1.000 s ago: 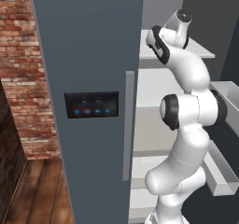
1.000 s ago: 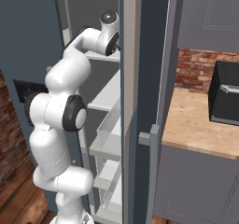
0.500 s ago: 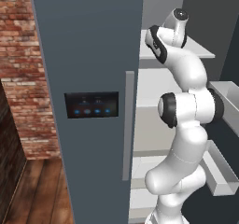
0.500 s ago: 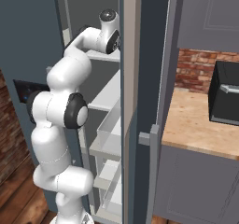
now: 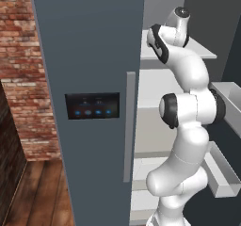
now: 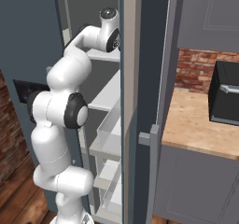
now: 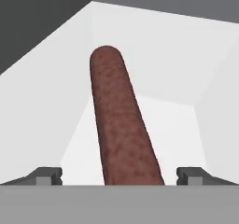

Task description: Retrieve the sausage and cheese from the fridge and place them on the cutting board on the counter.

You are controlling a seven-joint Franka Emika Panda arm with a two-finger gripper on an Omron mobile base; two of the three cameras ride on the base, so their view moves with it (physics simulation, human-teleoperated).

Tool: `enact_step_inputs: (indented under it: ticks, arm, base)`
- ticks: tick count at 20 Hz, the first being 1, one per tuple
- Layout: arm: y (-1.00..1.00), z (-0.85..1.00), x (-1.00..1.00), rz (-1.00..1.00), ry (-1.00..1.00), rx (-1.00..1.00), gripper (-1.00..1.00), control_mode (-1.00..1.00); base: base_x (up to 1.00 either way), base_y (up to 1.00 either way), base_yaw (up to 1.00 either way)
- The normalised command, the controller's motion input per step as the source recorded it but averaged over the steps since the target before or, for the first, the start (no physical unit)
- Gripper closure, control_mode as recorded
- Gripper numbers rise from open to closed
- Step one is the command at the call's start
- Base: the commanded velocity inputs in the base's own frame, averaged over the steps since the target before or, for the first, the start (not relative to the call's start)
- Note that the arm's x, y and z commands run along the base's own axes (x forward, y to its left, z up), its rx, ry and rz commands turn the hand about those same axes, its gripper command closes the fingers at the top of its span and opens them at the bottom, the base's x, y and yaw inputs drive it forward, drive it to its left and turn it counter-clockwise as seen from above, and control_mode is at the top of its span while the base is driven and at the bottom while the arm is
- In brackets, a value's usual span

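Note:
The sausage (image 7: 121,125), dark reddish-brown with a rounded far end, lies on a white fridge shelf (image 7: 186,125) and runs straight away from the hand. My gripper (image 7: 119,175) is open, one fingertip on each side of the sausage's near end, apart from it. In the base views my arm reaches up into the open slate-grey fridge (image 5: 89,55) at an upper shelf (image 5: 188,53), and the hand is hidden behind the wrist. The wooden counter (image 6: 200,125) lies to the right of the fridge. The cheese and the cutting board are out of view.
The closed left fridge door carries a dark blue-lit panel (image 5: 92,106) and a long grey handle (image 5: 128,126). White door bins (image 5: 221,173) stick out at the right. A black appliance (image 6: 225,94) stands on the counter before a brick wall (image 6: 198,69).
The arm has pushed a little deeper and higher into the fridge's upper shelf. The jaws have drawn in very slightly.

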Motion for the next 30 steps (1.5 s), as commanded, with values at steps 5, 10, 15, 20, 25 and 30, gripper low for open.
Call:
enact_step_inputs:
  ticks: [5,10,15,20,25,30]
  arm:
    - [-0.01,-0.04,0.12,0.0,0.01,0.0,1.0,-1.0]
    - [-0.16,-0.02,0.01,0.0,0.0,0.0,1.0,-1.0]
    - [-0.24,-0.05,-0.17,0.0,0.0,0.0,1.0,-1.0]
    - [-0.06,-0.01,-0.88,0.02,0.0,0.0,1.0,-1.0]
    - [0.37,0.0,-0.98,0.0,-0.04,0.0,1.0,-1.0]
    - [0.41,-0.01,-1.0,0.0,-0.02,0.0,1.0,-1.0]
  base:
    - [0.0,0.0,0.0]
    - [0.0,0.0,0.0]
    - [0.0,0.0,0.0]
    - [0.0,0.0,0.0]
    - [0.0,0.0,0.0]
    - [0.0,0.0,0.0]
